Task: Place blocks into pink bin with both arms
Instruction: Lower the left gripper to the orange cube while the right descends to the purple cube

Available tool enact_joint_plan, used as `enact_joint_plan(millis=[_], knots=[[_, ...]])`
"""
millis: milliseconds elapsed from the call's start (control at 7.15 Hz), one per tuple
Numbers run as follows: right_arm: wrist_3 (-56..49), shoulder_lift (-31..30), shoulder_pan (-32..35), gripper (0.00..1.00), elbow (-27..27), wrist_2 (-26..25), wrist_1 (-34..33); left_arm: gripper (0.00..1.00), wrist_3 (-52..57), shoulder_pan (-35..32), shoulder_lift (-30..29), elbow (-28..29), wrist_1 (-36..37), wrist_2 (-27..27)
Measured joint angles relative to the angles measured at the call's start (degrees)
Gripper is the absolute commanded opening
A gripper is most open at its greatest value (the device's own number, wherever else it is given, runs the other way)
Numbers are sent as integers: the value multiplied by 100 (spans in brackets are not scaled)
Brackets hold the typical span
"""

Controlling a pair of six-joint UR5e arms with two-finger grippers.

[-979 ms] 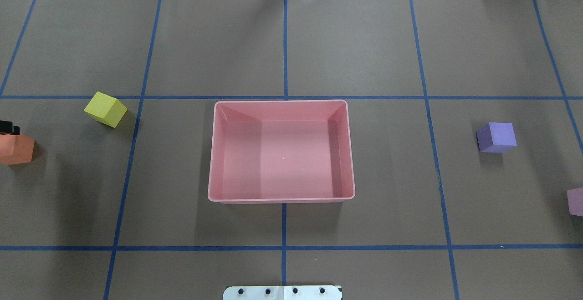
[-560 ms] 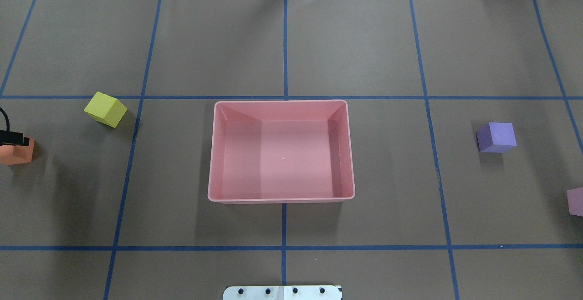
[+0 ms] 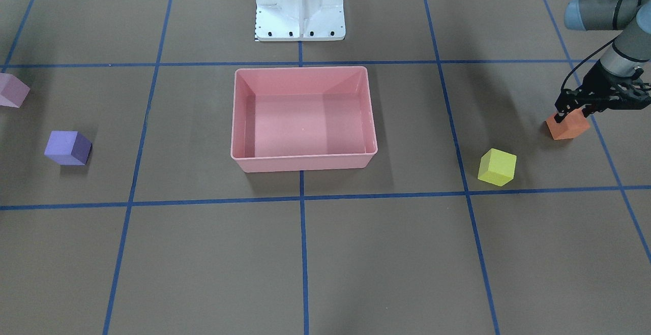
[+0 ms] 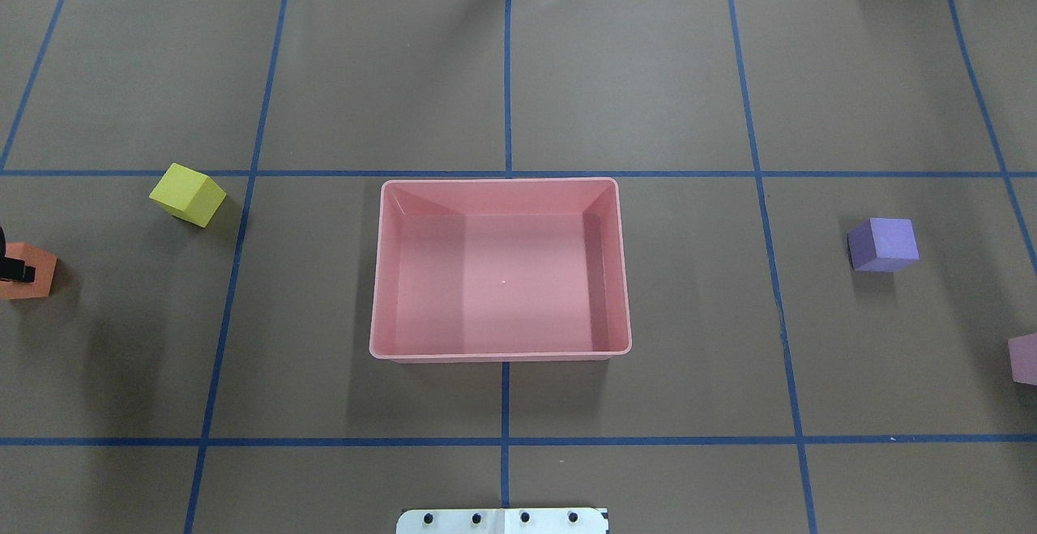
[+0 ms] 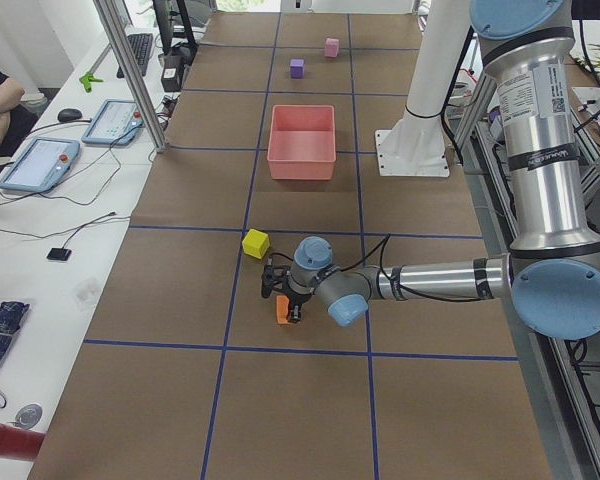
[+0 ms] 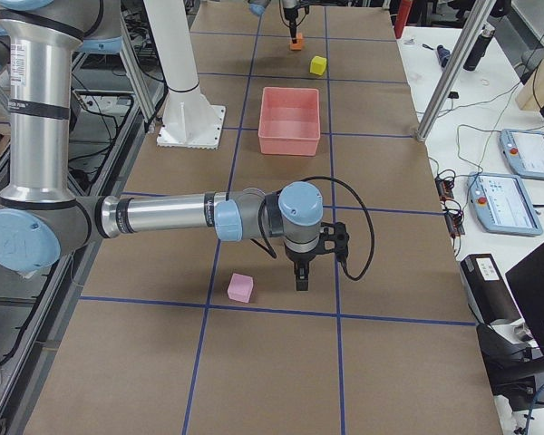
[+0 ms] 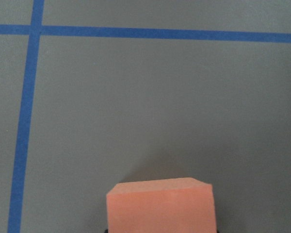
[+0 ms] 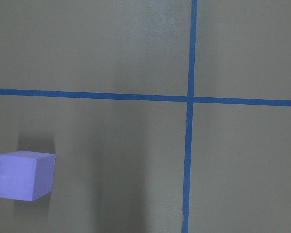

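- The pink bin [image 3: 303,162] is a shallow rectangular tray of smooth salmon plastic with a rounded rim and sloped walls. It sits mid-desk, just beyond the white pedestal base [image 3: 300,4] and square to the blue tape lines [image 4: 507,72].
- The orange block [image 3: 569,127], yellow-green block [image 3: 497,167], purple block [image 3: 67,148] and pale pink block [image 6: 241,287] are matte, foam-like cubes with crisp edges. All show against the desk's brown paper [image 4: 648,72], well apart from the bin.
- On the left, the left gripper [image 3: 574,115] points down over the orange block, and its fingers [image 3: 560,116] are closing on it from two opposite sides. We cannot tell whether its underside touches the paper.
- The left wrist view catches only the block's upper part, cut off at the bottom border, with dark slivers beside it.
- The yellow-green block lies near the orange one, farther from the base and closer to the bin, turned corner-on to the tape.
- On the right, the purple block stands alone. The pale pink block lies nearer the base and further right, clipped by the overhead and front borders.
- The right gripper [image 6: 301,283] shows only in the right side view, fingers down, near the pale pink block but apart from it. They are spread wide.
- Wide stretches of paper separate the bin from the blocks on either side.
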Motion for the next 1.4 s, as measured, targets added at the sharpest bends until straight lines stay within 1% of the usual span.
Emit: enact_joint_plan(millis=[140, 280, 420, 560, 700, 840, 979, 1119, 1259, 1399], knots=[[3, 6, 0, 100, 2, 106, 15, 0, 39, -70, 58, -237, 130, -91], [47, 42, -1, 100, 16, 176, 25, 0, 52, -154, 50, -572, 476, -192], [198, 94, -51, 100, 49, 238, 31, 0, 43, -222, -27, -1041, 1071, -239], [463, 153, -215, 100, 110, 308, 57, 0, 18, -255, -189, -1563, 1824, -259], [848, 216, -523, 100, 163, 328, 200, 0, -32, -267, -481, -2053, 2658, -269], [1374, 252, -899, 100, 182, 237, 510, 0, -186, -270, -868, -2400, 3354, -297], [1998, 265, -1300, 100, 179, 18, 934, 0, -546, -272, -1270, -2559, 3727, -412], [2510, 265, -1674, 100, 131, -265, 1390, 0, -1057, -269, -1647, -2627, 3892, -563], [2787, 266, -1995, 100, 25, -498, 1734, 0, -1615, -262, -2011, -2662, 3968, -650], [2899, 268, -2281, 100, -109, -629, 1948, 0, -2146, -253, -2340, -2690, 3999, -686]])
